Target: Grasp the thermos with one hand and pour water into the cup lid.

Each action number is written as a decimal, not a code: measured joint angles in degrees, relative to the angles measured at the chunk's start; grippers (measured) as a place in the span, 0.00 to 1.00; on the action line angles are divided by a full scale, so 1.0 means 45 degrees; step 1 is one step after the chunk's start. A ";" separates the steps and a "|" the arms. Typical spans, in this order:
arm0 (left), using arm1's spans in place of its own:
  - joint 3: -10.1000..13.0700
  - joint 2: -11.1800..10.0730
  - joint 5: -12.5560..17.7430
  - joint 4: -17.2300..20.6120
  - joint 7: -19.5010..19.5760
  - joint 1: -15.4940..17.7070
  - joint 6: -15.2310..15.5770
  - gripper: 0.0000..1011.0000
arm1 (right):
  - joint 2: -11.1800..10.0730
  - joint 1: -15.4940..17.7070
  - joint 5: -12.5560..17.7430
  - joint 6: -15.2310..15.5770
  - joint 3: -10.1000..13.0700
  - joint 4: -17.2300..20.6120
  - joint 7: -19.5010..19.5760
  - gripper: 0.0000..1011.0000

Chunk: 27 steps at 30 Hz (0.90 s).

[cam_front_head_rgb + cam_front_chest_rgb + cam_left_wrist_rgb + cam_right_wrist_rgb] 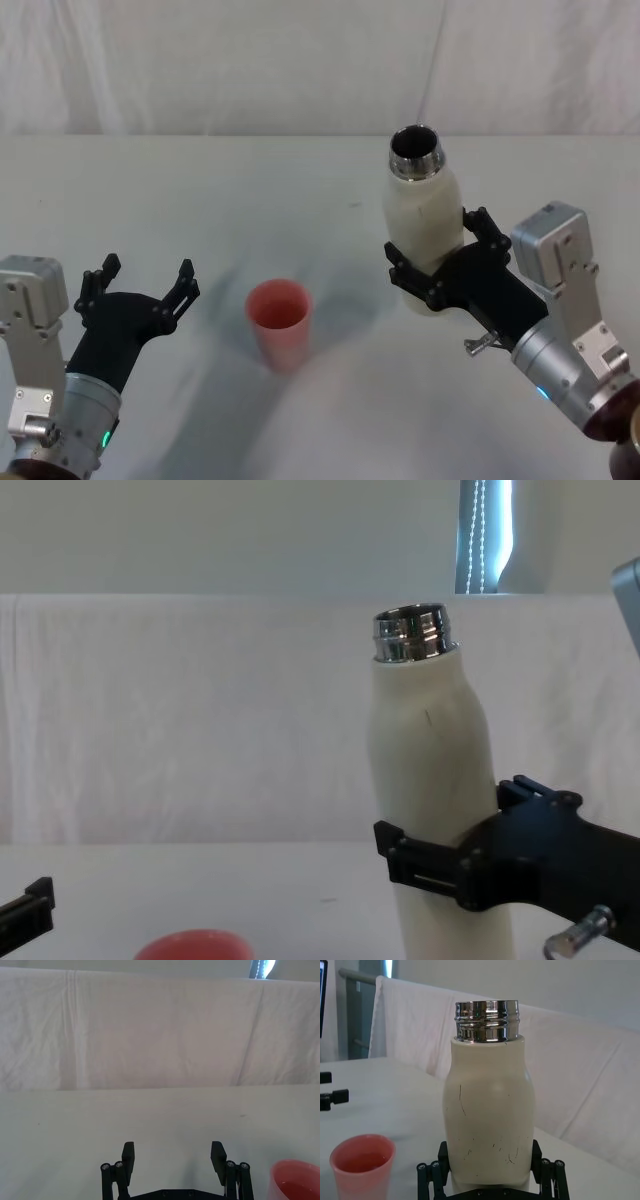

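Observation:
The cream-white thermos (424, 215) is held slightly tilted above the right of the table, its chrome neck (486, 1021) uncapped. My right gripper (437, 248) is shut on its lower body, a black finger on each side (432, 1176). In the chest view the thermos (430, 770) sits in the right gripper (460, 842) the same way. The pinkish-red cup lid (280, 318) rests upright on the table to the thermos's left, apart from it (362, 1166). Further left, my left gripper (140, 285) is open and holds nothing, with the cup lid (297, 1181) beside it.
A white cloth covers the table (200, 200) and hangs as a backdrop (150, 1035) behind it. Bare tabletop lies between the cup lid and the back edge.

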State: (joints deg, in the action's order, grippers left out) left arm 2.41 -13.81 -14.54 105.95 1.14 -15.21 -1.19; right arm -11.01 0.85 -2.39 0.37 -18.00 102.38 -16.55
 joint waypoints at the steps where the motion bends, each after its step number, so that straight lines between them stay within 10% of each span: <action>1: -0.0001 0.0001 0.0000 0.0000 0.0000 0.0000 0.0000 0.99 | 0.0037 -0.0129 0.0170 0.0019 -0.0045 -0.0145 -0.0018 0.95; 27: 0.0000 0.0000 0.0000 0.0000 0.0000 0.0000 0.0000 0.99 | 0.0932 -0.2391 0.1842 -0.0053 -0.0670 -0.3234 0.0039 0.95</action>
State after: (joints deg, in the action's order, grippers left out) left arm 2.41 -13.81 -14.54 105.95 1.14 -15.21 -1.19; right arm -6.81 -9.91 5.90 0.13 -21.01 87.82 -16.37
